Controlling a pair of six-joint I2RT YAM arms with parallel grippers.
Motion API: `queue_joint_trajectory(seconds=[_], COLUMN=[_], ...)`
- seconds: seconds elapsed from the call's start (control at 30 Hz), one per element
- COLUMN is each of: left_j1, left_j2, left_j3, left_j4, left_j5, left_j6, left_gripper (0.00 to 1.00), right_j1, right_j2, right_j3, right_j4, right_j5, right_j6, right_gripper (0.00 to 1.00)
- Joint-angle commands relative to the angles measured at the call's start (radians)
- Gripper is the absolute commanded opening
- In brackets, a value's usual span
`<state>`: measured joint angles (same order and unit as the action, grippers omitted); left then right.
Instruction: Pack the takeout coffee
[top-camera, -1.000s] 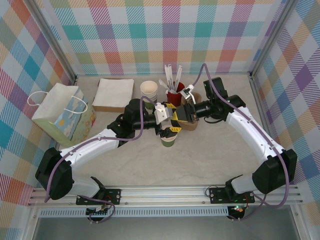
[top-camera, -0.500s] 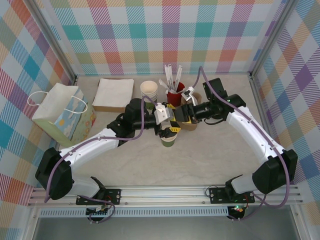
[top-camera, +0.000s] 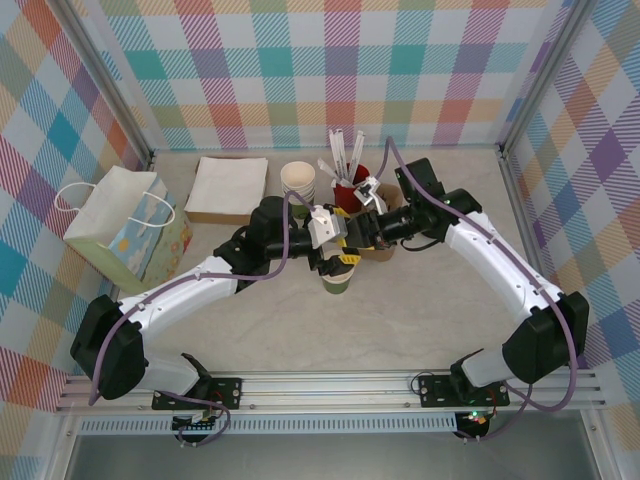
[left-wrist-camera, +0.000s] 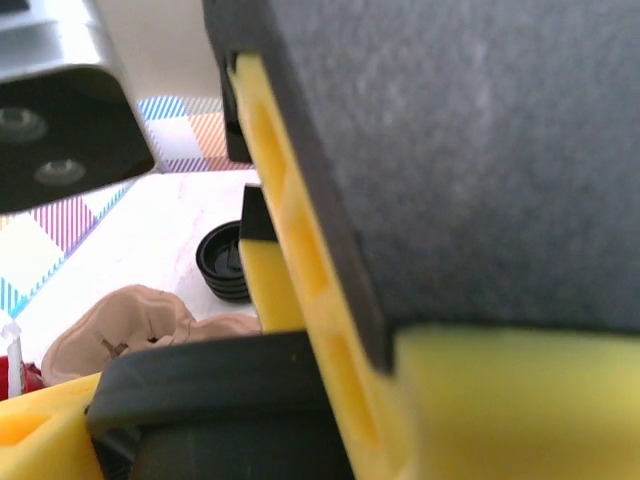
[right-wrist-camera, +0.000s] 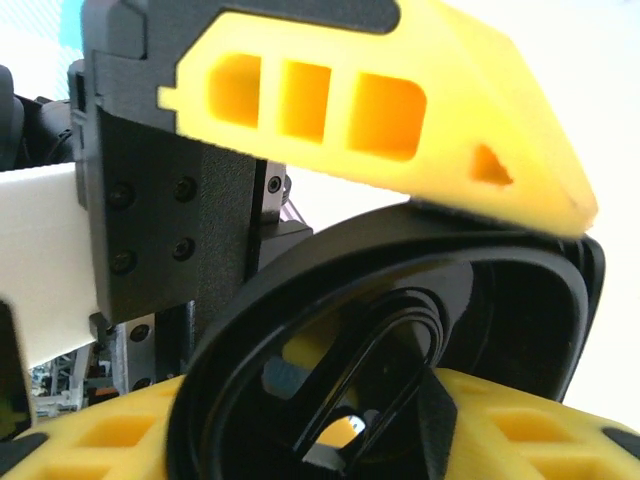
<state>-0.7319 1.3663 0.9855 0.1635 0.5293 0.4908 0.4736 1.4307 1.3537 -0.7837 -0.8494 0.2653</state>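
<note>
— Where do we log the green cup?
— Mid counter, upright, on the near side of the red holder and the stack of white-rimmed cups.
— Left gripper?
— We note it in the air well above the cup, fingers set wide, one to each side. We cannot tell whether they press anything, because the contact is covered.
— Right gripper?
— It reaches in from the right and sits close against the left one, well above the cup. From its wrist we see the yellow fingers clamped on a black lid, one at the left and one at the right. The rim looks squeezed out of round.
— Is the lid seated on the cup?
— No; it is held well above the cup.
— Surroundings?
— From the left wrist we see a short stack of loose black lids on the counter, with a brown pulp tray beside them. At far left stands a paper gift bag. A white napkin pile lies between the bag and the cup stack.
</note>
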Motion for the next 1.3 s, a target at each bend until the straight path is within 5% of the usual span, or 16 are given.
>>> queue_joint_trajectory(seconds=[0.0,0.57,0.93,1.27], left_j1=[-0.012,-0.012,-0.011,0.021], left_j2=[-0.006,-0.028,-0.101,-0.141], left_j3=[0.035,0.038,-0.011,-0.048], left_j4=[0.015,-0.058,-0.11,-0.111], left_j5=[0.019,-0.024,-0.074,-0.031], left_j6=[0.013,0.058,0.069,0.042], left_gripper=[0.89,0.96,1.0,0.93], right_j1=[0.005,0.003,0.002,0.0], right_j2=[-0.004,-0.012,-0.015,-0.029], right_j3=[0.004,0.005,-0.001,-0.006], right_j4=[0.004,-0.045,-0.042,-0.03], right_j5=[-0.005,0.026,0.021,-0.01], right_j6=[-0.007,-0.035,-0.046,-0.048], right_gripper=[0.46,0.17,0.13,0.13])
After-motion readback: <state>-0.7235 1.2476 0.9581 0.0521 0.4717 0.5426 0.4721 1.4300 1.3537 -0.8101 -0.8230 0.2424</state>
